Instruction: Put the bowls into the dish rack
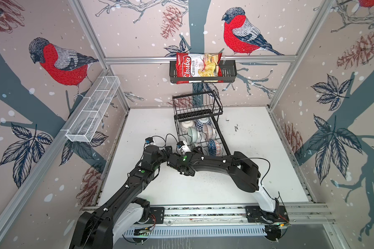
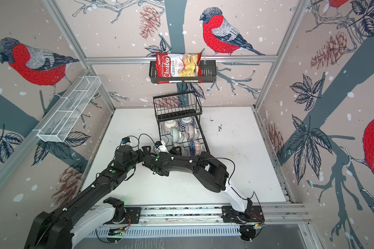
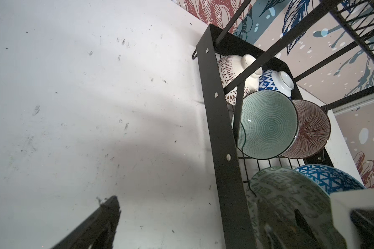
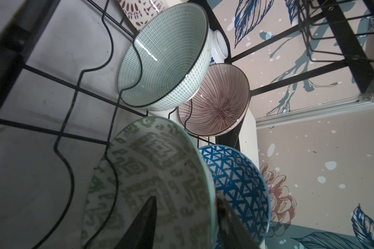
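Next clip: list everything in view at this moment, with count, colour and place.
table: one, white, scuffed, middle of cell.
dish rack: one, black wire, on the table's far middle.
bowls: seven by my count, green, mauve, blue, orange, dotted-white patterns, rack's lower tier.
wall basket: one, black, back rail.
chip bag: one, red, in that basket.
mesh trough: one, white, left wall.
left tool: one, black, open, holding nothing, beside the rack.
right tool: one, black, open, astride the green-patterned bowl's rim.
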{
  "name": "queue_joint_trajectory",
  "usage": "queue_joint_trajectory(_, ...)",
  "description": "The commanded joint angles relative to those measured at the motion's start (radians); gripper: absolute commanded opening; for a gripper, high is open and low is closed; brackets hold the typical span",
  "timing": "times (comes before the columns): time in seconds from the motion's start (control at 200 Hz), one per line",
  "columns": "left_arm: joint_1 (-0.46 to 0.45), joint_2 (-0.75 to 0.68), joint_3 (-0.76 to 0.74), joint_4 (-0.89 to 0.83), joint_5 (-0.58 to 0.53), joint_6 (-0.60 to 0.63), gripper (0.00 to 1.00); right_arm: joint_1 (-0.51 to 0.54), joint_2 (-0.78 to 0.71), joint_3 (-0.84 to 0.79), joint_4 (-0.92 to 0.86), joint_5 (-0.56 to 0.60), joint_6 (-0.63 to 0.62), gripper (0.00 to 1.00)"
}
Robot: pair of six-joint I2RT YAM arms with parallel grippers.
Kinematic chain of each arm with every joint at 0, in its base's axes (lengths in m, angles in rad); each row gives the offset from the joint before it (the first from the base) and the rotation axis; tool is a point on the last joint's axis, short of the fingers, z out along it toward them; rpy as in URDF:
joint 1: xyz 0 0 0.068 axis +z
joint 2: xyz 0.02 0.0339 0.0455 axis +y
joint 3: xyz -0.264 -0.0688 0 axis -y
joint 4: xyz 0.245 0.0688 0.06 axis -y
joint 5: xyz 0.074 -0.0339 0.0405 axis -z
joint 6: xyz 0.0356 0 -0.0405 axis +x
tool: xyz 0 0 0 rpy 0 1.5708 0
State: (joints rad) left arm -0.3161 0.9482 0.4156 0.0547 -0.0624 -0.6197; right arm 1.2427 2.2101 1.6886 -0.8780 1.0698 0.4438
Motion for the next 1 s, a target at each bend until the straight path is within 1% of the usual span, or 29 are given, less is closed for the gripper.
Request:
queue_joint_trajectory(0.0, 0.003, 0.001, 0.000, 0.018, -0.010, 0.014, 0.97, 0.003, 0.000, 0.003, 0.065, -0.142, -0.010, 0.50)
queue_joint_trajectory(0.135, 0.003, 0.004, 0.002, 0.020, -0.011, 0.015, 0.96, 0.000, -0.006, 0.003, 0.069, -0.141, -0.007, 0.56)
queue_joint_trajectory(0.335, 0.003, 0.006, 0.011, 0.014, -0.010, 0.018, 0.96, -0.006, -0.020, 0.001, 0.076, -0.136, -0.002, 0.68)
queue_joint_trajectory(0.6, 0.004, 0.013, 0.024, 0.003, -0.020, 0.023, 0.96, -0.017, -0.043, -0.006, 0.092, -0.125, -0.001, 0.77)
queue_joint_trajectory(0.84, 0.003, 0.017, 0.032, 0.000, -0.020, 0.026, 0.96, -0.026, -0.056, -0.006, 0.107, -0.132, -0.005, 0.81)
queue_joint_trajectory(0.925, 0.006, 0.016, 0.033, 0.000, -0.022, 0.026, 0.96, -0.028, -0.064, -0.007, 0.111, -0.129, -0.002, 0.86)
queue_joint_trajectory(0.996, 0.006, 0.018, 0.034, -0.001, -0.021, 0.027, 0.96, -0.032, -0.075, -0.012, 0.126, -0.140, -0.011, 0.87)
